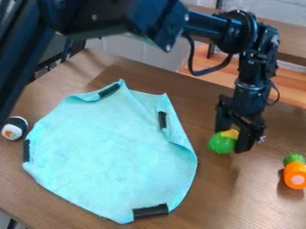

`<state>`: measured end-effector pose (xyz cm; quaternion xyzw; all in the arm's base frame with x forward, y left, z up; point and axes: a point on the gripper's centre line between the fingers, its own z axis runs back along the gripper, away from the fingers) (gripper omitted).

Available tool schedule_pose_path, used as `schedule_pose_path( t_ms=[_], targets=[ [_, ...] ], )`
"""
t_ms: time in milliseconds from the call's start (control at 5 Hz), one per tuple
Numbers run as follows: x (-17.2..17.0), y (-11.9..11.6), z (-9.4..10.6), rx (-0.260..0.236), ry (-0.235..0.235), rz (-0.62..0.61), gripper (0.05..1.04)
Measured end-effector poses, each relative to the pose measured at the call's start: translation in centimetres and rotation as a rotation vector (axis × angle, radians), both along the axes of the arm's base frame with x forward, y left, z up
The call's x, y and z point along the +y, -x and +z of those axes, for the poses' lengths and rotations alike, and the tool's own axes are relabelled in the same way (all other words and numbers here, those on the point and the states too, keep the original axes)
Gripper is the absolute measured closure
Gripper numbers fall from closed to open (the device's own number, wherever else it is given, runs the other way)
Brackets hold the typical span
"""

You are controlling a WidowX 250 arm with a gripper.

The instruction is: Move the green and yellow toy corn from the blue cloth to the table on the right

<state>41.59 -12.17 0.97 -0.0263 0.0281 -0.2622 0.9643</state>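
Claw (231, 138) at one green toy (221, 143)

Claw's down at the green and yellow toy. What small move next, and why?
I'd probably squeeze the claw gently and hold height before moving sideways. It is right at the green and yellow toy, but the picture doesn't settle whether the grip is firm, or whether the toy touches the brown table.

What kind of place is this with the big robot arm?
Probably a robot lab or workroom. A black robot arm reaches over a wooden table, where a light blue cloth has strips of black tape on it, and a toy carrot lies nearby.
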Motion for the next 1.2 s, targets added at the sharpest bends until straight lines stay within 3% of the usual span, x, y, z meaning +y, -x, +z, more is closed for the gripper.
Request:
schedule_pose_path(
  t_ms=[400, 600, 800, 1000, 1200],
  targets=[
    [-0.1, -1.8, -0.6, -0.043, -0.015, 0.017, 0.300],
    [-0.1, -1.9, -0.6, -0.049, -0.013, 0.012, 0.233],
    [-0.1, -1.3, -1.5, -0.050, 0.001, -0.012, 0.077],
    [-0.2, -0.6, 1.1, -0.142, 0.042, -0.039, 0.081],
    [0.6, -0.2, 4.7, -0.215, 0.116, -0.064, 0.083]
  ],
)
